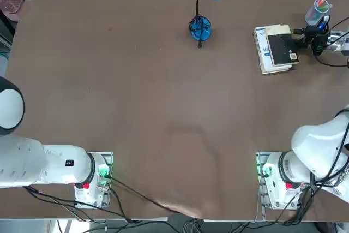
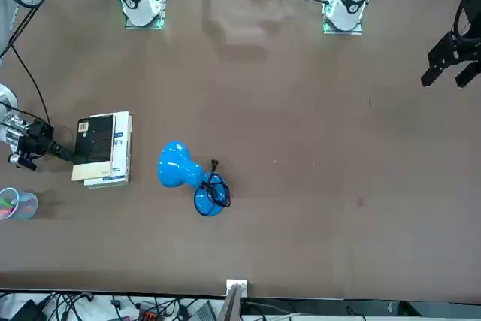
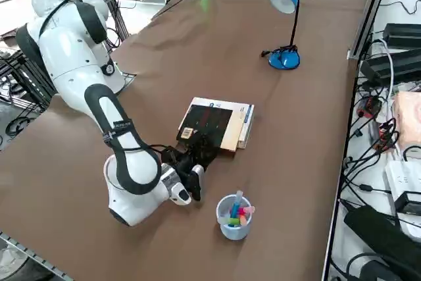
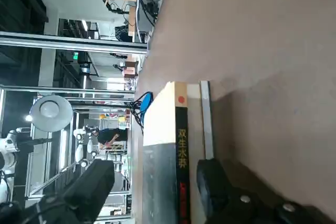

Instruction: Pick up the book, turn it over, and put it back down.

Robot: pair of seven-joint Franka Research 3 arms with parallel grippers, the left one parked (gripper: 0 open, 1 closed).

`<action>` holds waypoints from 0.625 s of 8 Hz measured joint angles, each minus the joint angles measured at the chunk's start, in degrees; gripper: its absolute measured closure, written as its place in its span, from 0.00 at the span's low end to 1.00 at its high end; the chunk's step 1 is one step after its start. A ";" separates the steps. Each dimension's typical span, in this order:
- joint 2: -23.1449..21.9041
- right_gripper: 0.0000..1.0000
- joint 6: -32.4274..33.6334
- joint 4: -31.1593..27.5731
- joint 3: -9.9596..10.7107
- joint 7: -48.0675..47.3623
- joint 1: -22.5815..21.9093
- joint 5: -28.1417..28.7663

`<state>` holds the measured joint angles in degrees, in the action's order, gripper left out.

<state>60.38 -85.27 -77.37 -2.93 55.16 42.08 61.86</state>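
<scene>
The book point(image 1: 278, 47) lies flat at the table's far right, its black-and-cream cover facing up, on top of a white-and-blue book. My right gripper point(image 1: 302, 39) lies low and level at the book's right-hand edge point(image 2: 64, 152) point(image 3: 197, 156). In the wrist view the gripper point(image 4: 157, 174) is open, with one finger point(image 4: 94, 182) above the cover and the other point(image 4: 220, 192) down by the table. The book's black spine point(image 4: 181, 156) stands between them, with a gap beside the upper finger.
A blue desk lamp point(image 1: 200, 28) point(image 2: 188, 174) point(image 3: 286, 4) stands to the book's left at the far edge. A clear cup of coloured pens point(image 1: 318, 10) point(image 2: 16, 204) point(image 3: 234, 216) sits close beside my wrist. Cables run along the table's far edge.
</scene>
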 joint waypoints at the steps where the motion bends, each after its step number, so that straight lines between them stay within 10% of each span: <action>1: 0.17 0.07 0.00 -0.01 -0.14 -0.03 -0.20 0.61; 5: 0.86 0.10 0.09 0.01 -0.24 -0.33 -0.72 2.20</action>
<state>61.24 -85.18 -77.35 -3.17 54.83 41.36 64.05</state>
